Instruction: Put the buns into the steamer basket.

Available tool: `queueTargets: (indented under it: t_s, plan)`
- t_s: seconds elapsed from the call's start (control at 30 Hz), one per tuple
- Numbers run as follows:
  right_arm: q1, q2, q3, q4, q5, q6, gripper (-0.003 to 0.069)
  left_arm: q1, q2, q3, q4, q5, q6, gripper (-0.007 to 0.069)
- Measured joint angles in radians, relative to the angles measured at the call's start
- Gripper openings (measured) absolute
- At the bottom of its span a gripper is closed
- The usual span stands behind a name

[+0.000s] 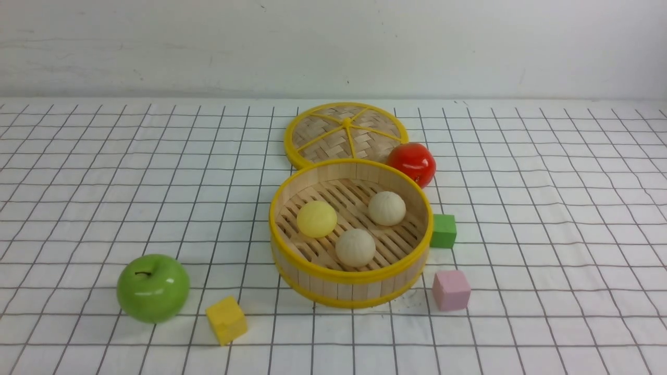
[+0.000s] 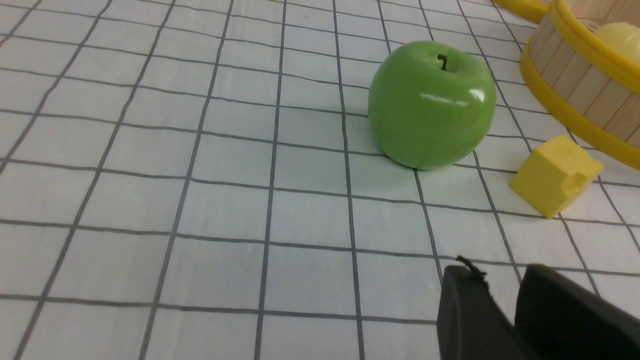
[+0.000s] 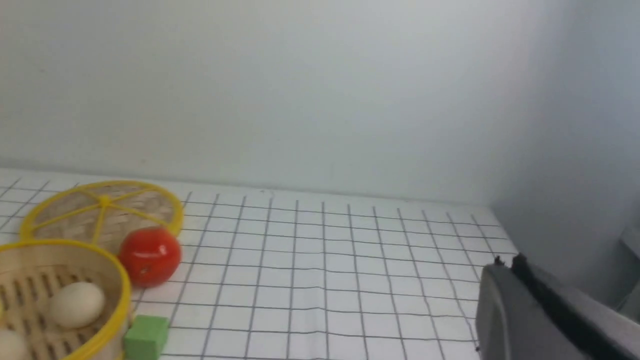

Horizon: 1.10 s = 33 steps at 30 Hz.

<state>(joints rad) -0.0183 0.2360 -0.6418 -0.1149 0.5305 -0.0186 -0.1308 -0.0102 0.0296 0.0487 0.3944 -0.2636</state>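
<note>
The steamer basket [image 1: 333, 291] stands mid-table, and three buns lie on its slats: a pale yellow one [image 1: 316, 219] and two cream ones [image 1: 386, 208] [image 1: 355, 247]. Neither gripper shows in the front view. In the left wrist view my left gripper [image 2: 500, 272] hangs low over bare cloth with a small gap between its dark fingers and nothing in it; the basket wall [image 2: 585, 90] and the yellow bun [image 2: 620, 40] sit at the frame's edge. My right gripper [image 3: 508, 261] is shut and empty, well away from the basket rim [image 3: 122, 295] and a cream bun [image 3: 76, 304].
The flat woven lid [image 1: 345, 133] lies behind the basket, with a red tomato [image 1: 412, 163] beside it. A green apple [image 1: 152, 287] and a yellow cube [image 1: 226, 319] sit front left. A green cube [image 1: 443, 230] and a pink cube [image 1: 451, 290] sit to the basket's right.
</note>
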Motion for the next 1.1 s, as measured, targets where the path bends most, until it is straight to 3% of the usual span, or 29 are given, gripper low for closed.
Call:
queueTargets:
  t_s: [0.17,0.4,0.57,1.1]
  plan:
    - [-0.029,-0.219,0.354,0.002,-0.165,-0.001,0.0002,0.000,0.000,0.000,0.000,0.000,0.000,0.0155]
    - [-0.030,-0.247,0.641,0.085,-0.201,-0.001,0.0007,0.000,0.000,0.000,0.000,0.000,0.000,0.0161]
    - [-0.030,-0.247,0.662,0.136,-0.149,-0.001,0.0013,0.000,0.000,0.000,0.000,0.000,0.000,0.0162]
    - [-0.030,-0.247,0.661,0.139,-0.147,-0.001,0.0031,0.000,0.000,0.000,0.000,0.000,0.000,0.0169]
